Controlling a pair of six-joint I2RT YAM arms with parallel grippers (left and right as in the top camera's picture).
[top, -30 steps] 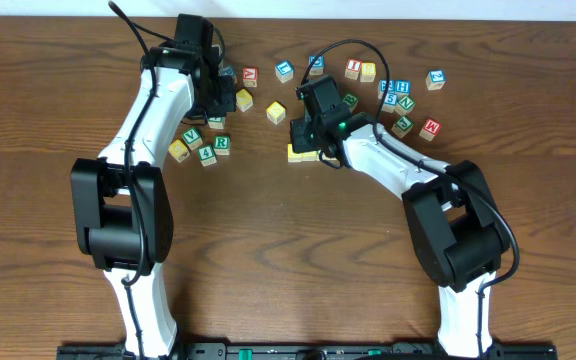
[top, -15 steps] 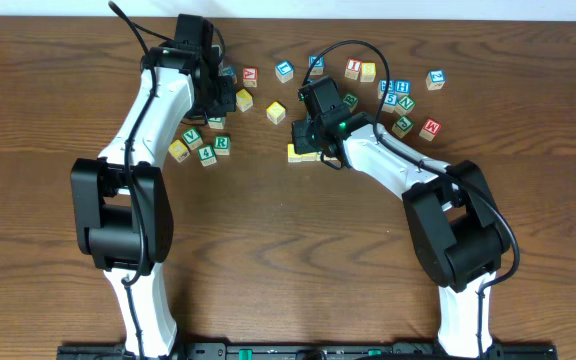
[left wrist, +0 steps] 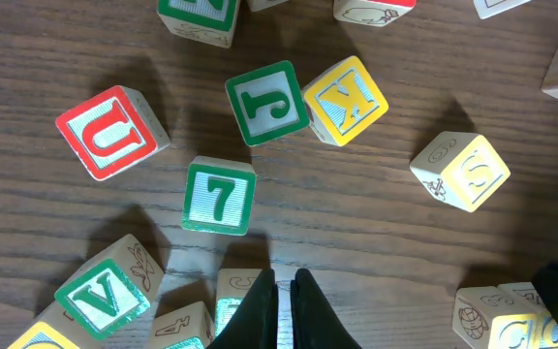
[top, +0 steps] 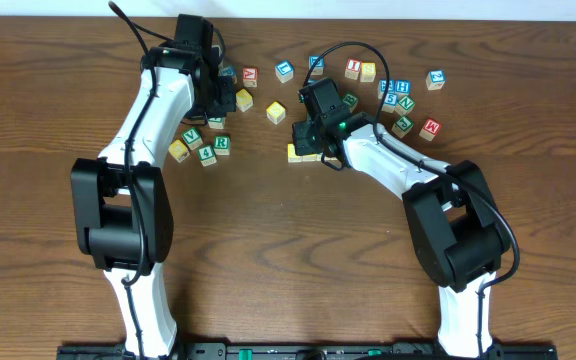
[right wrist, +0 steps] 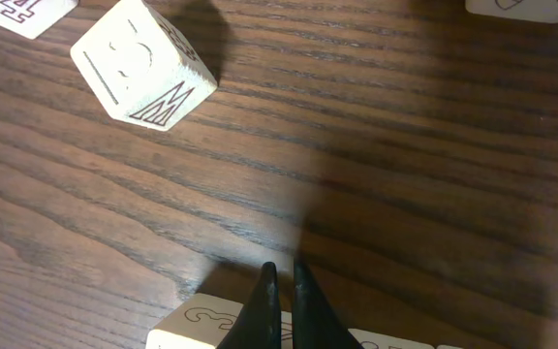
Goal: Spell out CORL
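Hovering with its two tips pressed together and holding nothing, the right pincer (right wrist: 279, 288) sits just over what looks like a row of yellow-faced wooden cubes (top: 295, 154) lying side by side near the middle of the brown wooden surface (top: 288, 260). I judge these to be the four letters, already set down, though their faces cannot be read. The left pincer (left wrist: 281, 291), its tips also together and empty, hangs low over a cluster of green-lettered cubes (left wrist: 220, 197). The row seems done, with R and L already in it. Against the frames from a moment earlier, nothing visibly differs: both arms and every cube keep their places
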